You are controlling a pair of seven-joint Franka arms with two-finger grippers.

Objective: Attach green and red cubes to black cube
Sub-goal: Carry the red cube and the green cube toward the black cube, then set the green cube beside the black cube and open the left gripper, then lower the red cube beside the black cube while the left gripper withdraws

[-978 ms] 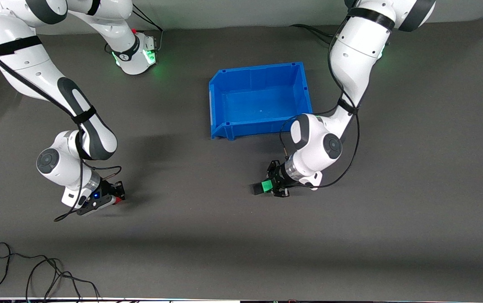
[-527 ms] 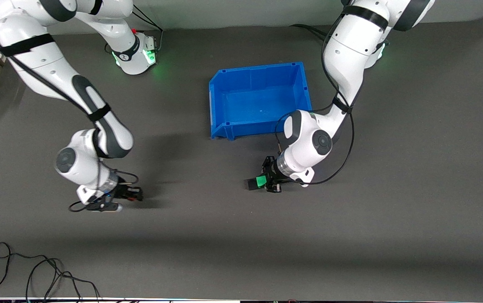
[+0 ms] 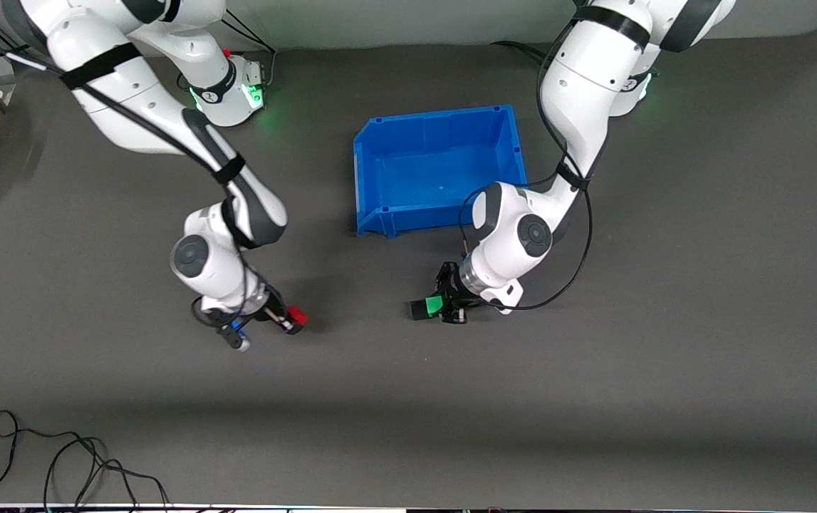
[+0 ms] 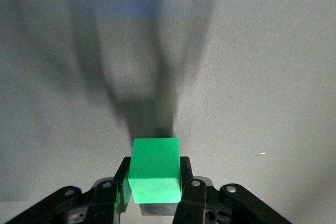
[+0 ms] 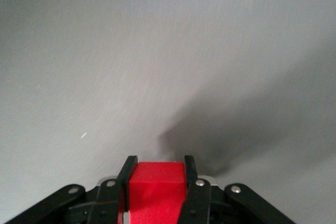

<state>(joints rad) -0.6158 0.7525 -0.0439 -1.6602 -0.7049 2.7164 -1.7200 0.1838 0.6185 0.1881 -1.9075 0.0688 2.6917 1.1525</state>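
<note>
The left gripper (image 3: 444, 305) hangs low over the dark tabletop (image 3: 593, 370), off the blue bin's (image 3: 380, 153) front wall at about its five o'clock in the front view. It is clenched on the green cube (image 3: 434, 305); the left wrist view shows a finger (image 4: 190, 184) pressed flat to each side of that cube (image 4: 155, 170). A dark block sticks out of the green cube at its nine o'clock in the front view: the black cube (image 3: 418, 309), touching the green one face to face. From the wrist only a dark sliver under the green cube shows, so the join itself cannot be made out. Whether the pair rests on the tabletop or hangs just above it cannot be told.

The right gripper (image 3: 293, 319) is over the tabletop toward the right arm's end, well apart from the left gripper and at about the bin's seven o'clock. It grasps the red cube (image 3: 297, 315), whose one corner peeks past the fingertips in the front view. In the right wrist view the red cube (image 5: 156, 192) sits between the two fingers (image 5: 126, 179), its lower part cut off by the picture's edge.

A loose black cable (image 3: 59, 456) lies at the tabletop's seven o'clock corner, partly cut off by the edge.
</note>
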